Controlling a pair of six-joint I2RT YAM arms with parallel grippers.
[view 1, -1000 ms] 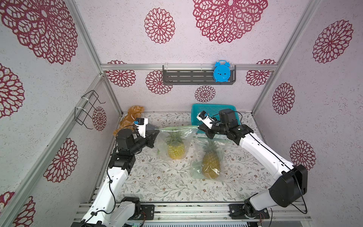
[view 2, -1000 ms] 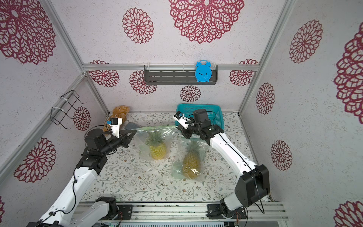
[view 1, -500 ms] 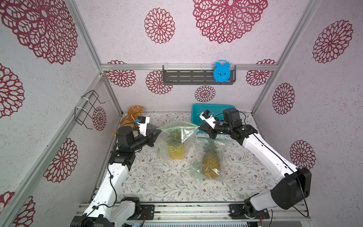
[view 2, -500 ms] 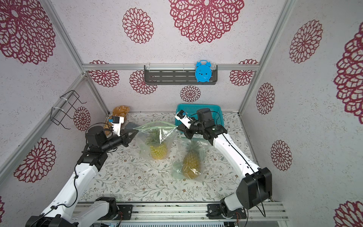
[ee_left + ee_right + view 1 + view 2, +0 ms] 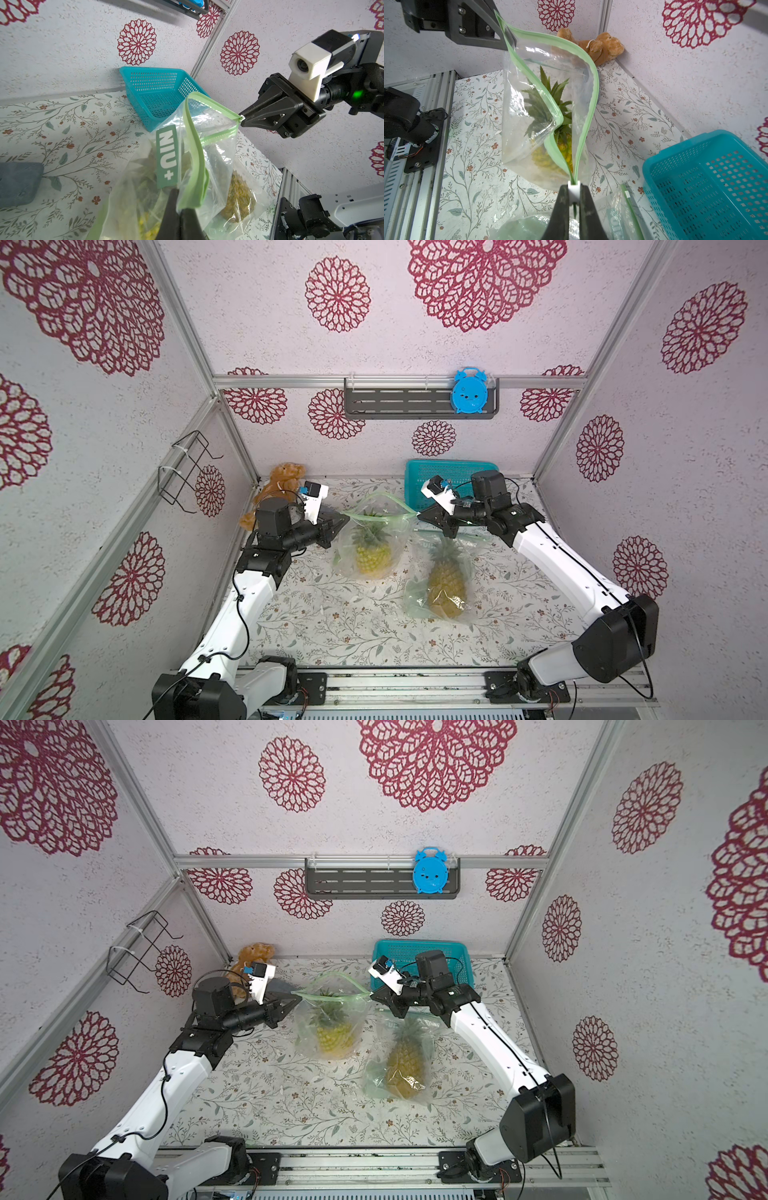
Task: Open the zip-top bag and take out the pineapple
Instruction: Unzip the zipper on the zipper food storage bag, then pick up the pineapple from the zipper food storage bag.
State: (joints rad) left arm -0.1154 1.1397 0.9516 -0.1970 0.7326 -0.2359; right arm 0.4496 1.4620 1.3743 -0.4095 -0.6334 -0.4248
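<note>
The zip-top bag (image 5: 395,539) is gaping wider than a second ago. We are pinching its rim in the left jaws and its slider (image 5: 574,187) in the right jaws, exposing the pineapple (image 5: 371,556).

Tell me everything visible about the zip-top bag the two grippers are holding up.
The held zip-top bag is clear plastic with a pale green zipper strip, its mouth gaping open. The left gripper pinches one end of the strip, the right gripper the white slider at the other end. It hangs upright, bottom seemingly on the table, a pineapple standing crown-up inside.
</note>
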